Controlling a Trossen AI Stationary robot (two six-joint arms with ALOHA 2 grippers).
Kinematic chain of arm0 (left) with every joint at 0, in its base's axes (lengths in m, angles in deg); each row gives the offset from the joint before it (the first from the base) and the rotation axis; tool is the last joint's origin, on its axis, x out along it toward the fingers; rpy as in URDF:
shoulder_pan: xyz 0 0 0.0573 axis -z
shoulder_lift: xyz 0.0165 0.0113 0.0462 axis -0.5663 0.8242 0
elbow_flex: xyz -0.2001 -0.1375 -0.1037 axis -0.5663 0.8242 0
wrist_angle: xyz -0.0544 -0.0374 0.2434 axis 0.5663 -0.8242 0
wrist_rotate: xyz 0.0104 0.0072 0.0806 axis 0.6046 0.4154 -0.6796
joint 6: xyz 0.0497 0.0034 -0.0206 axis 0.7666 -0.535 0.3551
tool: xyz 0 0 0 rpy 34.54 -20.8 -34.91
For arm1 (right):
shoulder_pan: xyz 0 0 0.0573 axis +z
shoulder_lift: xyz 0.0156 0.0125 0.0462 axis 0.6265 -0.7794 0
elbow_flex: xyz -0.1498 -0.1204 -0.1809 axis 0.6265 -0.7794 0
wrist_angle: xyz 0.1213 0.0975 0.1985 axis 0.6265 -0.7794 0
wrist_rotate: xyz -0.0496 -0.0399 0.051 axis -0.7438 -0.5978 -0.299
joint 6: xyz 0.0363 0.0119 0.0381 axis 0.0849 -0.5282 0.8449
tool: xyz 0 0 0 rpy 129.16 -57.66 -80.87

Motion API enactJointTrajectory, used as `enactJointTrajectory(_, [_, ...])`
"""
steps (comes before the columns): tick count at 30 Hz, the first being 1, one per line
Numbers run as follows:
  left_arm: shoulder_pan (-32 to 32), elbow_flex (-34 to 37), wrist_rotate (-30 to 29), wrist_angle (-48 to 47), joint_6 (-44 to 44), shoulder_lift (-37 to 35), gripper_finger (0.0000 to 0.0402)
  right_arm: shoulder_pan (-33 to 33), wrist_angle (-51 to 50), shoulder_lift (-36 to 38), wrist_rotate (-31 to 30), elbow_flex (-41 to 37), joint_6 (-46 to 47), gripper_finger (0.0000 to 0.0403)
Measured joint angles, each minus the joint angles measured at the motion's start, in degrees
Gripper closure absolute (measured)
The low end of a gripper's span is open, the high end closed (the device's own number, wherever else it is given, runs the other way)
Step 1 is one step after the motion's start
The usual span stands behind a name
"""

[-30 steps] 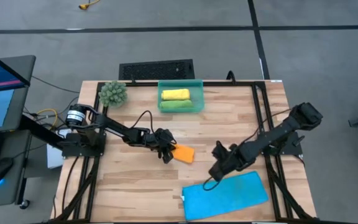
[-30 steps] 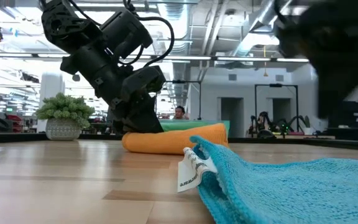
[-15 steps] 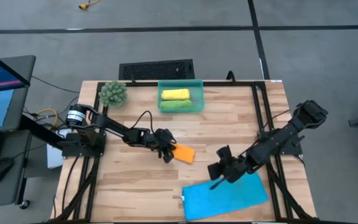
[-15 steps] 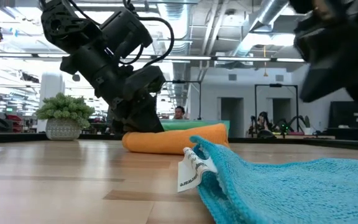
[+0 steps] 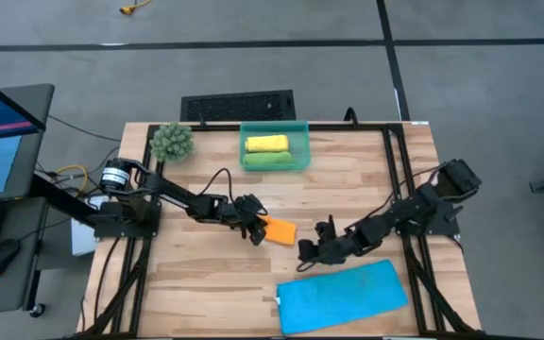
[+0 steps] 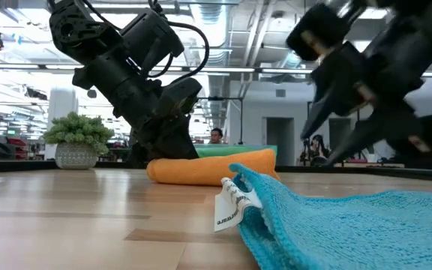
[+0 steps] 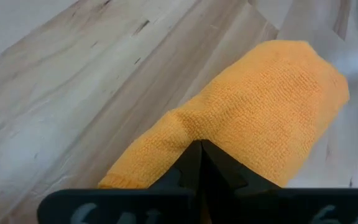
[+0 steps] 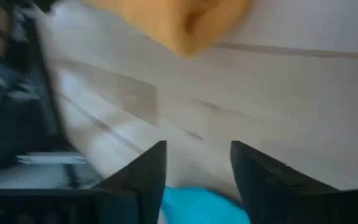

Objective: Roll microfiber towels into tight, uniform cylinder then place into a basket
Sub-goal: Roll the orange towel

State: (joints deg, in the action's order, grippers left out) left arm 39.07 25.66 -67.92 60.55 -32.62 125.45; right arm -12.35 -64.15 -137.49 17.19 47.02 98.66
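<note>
Orange towel [image 5: 280,231] lies lengthwise toward the gaping, empty right pincer [image 5: 307,252], left pincer [image 5: 256,229] clamping it.

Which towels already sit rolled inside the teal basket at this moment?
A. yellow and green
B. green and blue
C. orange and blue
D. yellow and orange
A: the high view shows the yellow roll and the green roll side by side in the basket, while the orange towel is pinched by the left gripper and the blue towel lies flat on the table.
</note>
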Motion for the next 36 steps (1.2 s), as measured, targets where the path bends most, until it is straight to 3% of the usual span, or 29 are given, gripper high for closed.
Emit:
enactJointTrajectory(4, [0.0,0.0,0.0,-0.09,-1.59,0.0,0.0401,-1.85,7.84,-3.44,-0.03,0.1,3.11,0.018])
enactJointTrajectory(9, [0.0,0.0,0.01,-0.09,-1.71,0.0,0.0401,-3.35,16.67,-6.62,-2.66,0.09,2.79,0.016])
enactJointTrajectory(13, [0.0,0.0,0.34,-0.12,-1.68,0.0,0.0401,-3.29,16.23,-6.92,-6.98,0.08,4.96,0.0158])
enactJointTrajectory(19, [-0.02,-0.02,0.61,-0.26,-1.7,0.0,0.0401,0.57,13.89,-6.72,-12.48,-2.34,16.5,0.0158])
enactJointTrajectory(24, [-0.02,-0.02,0.61,-0.28,-1.7,0.0,0.0401,5.73,17.14,-6.64,-25.09,-6.17,27.03,0.0158])
enactJointTrajectory(30, [-0.02,-0.02,0.59,-0.2,-1.58,0.0,0.0401,3.94,22.35,-6.59,-26.94,-8.14,26.92,0.0158])
enactJointTrajectory(36, [-0.02,-0.02,0.57,-0.17,-1.25,0.0,0.0401,0.59,23.67,-6.72,-27.14,-8.18,20.15,0.0158])
